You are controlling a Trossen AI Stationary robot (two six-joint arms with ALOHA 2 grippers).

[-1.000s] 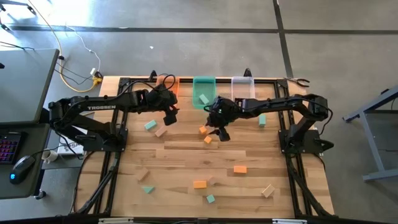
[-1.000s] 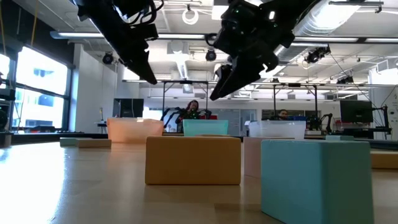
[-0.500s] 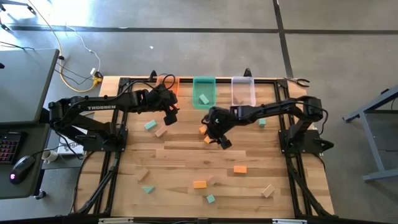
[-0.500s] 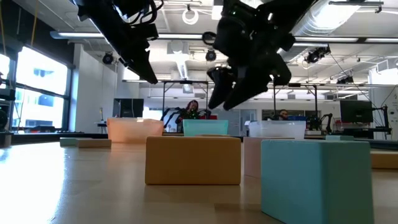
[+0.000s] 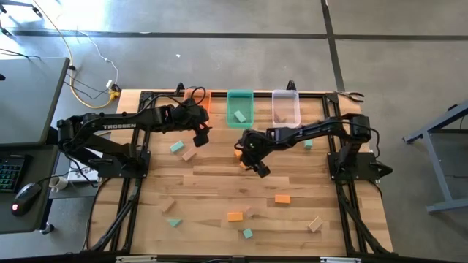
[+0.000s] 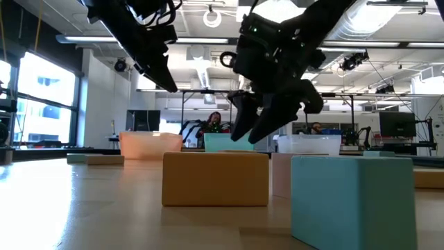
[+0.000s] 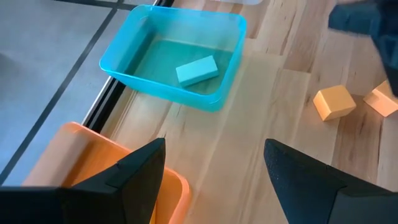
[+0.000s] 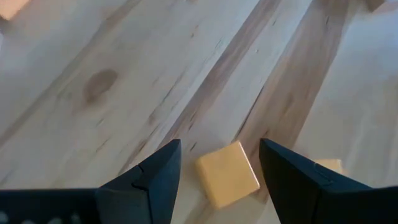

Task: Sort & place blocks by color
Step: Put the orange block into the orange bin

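Observation:
My right gripper hangs open, slanting down over the middle of the table. An orange cube lies flat on the wood in line with the gap between its fingers, untouched. A second orange cube peeks out beside one finger. My left gripper waits open above the near edge of the orange bin. A teal block lies in the green bin. Other orange, teal and wood blocks lie scattered, such as an orange brick and a teal one.
The clear bin stands right of the green bin along the far edge. Loose blocks dot the near half of the table. In the low view an orange block and a teal block stand close to the camera.
My right gripper has come down and toward the table's near edge, over the two orange cubes, rolling about its own axis as it sank; its fingers have stayed open. My left arm has kept still.

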